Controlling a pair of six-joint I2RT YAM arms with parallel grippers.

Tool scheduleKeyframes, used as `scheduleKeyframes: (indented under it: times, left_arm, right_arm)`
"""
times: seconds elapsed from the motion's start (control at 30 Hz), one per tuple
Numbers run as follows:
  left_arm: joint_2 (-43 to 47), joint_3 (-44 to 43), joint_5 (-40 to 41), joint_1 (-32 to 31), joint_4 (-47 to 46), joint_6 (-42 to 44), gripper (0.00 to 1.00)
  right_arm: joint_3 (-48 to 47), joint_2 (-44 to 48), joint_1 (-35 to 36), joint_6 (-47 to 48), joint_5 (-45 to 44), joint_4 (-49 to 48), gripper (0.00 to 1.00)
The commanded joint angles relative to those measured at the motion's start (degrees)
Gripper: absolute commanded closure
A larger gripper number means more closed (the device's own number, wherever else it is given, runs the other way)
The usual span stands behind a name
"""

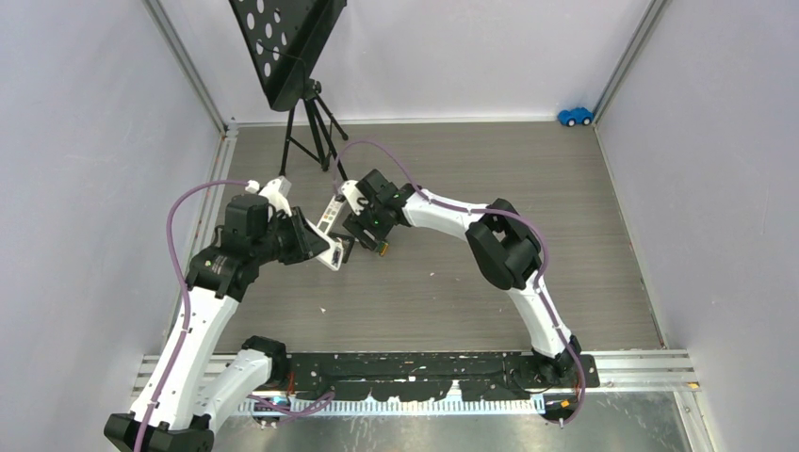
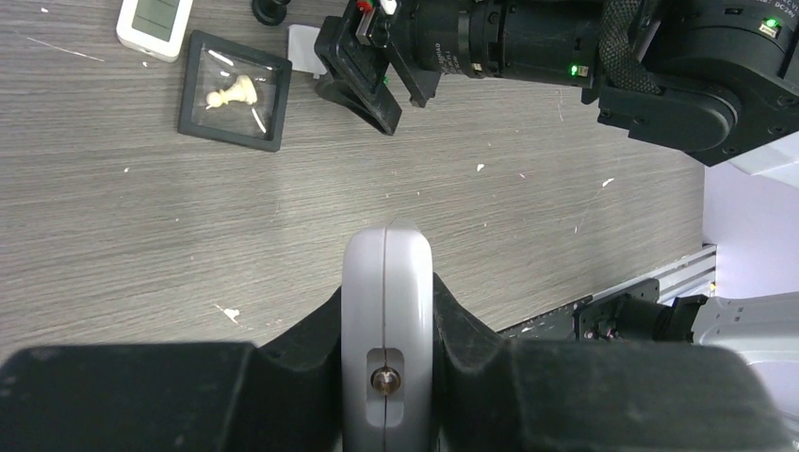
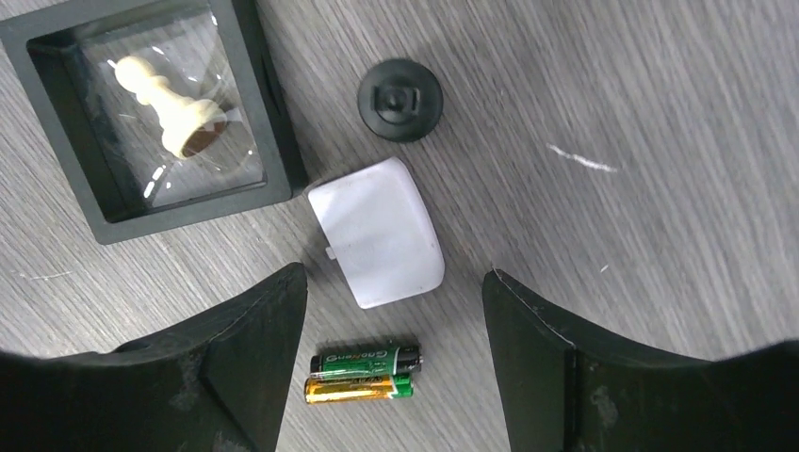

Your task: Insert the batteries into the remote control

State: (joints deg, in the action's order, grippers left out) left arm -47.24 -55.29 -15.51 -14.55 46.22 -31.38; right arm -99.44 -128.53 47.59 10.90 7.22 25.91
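Note:
Two batteries lie side by side on the table between my right gripper's open jaws: a green-and-black one and an orange-and-green one. My right gripper hovers over them, open and empty; in the top view it is at the table's middle left. A white battery cover lies just beyond the batteries. My left gripper is shut on the white remote control, holding it edge-up above the table. In the top view the remote sits just left of the right gripper.
A black square tray holding a pale chess pawn lies beside the cover, with a black round cap nearby. A small white device with a screen lies further off. A black stand on a tripod and a blue toy car are at the back.

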Motion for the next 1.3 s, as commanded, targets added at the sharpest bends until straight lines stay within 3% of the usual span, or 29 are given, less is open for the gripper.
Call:
scheduleKeyframes:
  times: [0.0,0.17,0.4,0.5,0.8,1.03,1.27]
  left_arm:
    - [0.1,-2.8,0.6,0.1,0.0,1.3,1.0]
    - [-0.4,-3.1,0.5,0.1,0.1,1.4,1.0]
    - [-1.2,-2.6,-0.9,0.1,-0.4,0.8,1.0]
    - [-1.4,-2.2,-1.6,0.1,-1.2,0.2,1.0]
    - [-1.5,-2.1,-2.3,0.1,-1.3,-0.1,1.0]
    - [-1.5,-1.2,-3.4,0.1,-2.6,-1.0,1.0]
    - [-1.8,0.2,-4.4,0.1,-4.1,-1.8,1.0]
  right_arm:
    - [-3.5,-1.7,0.5,4.0,1.1,0.2,0.27]
    - [-6.1,-4.3,0.5,2.5,-0.2,0.0,0.33]
    - [-5.9,-5.0,0.1,-0.4,-6.8,1.4,0.57]
    - [-4.6,-3.8,-1.2,-2.1,-10.9,1.3,0.6]
    - [0.0,-0.4,-9.0,-13.9,-19.4,2.2,0.6]
    - [9.0,3.8,-9.2,-25.5,-27.2,6.7,0.59]
    - [19.4,12.3,-9.2,-35.7,-24.7,10.6,0.58]
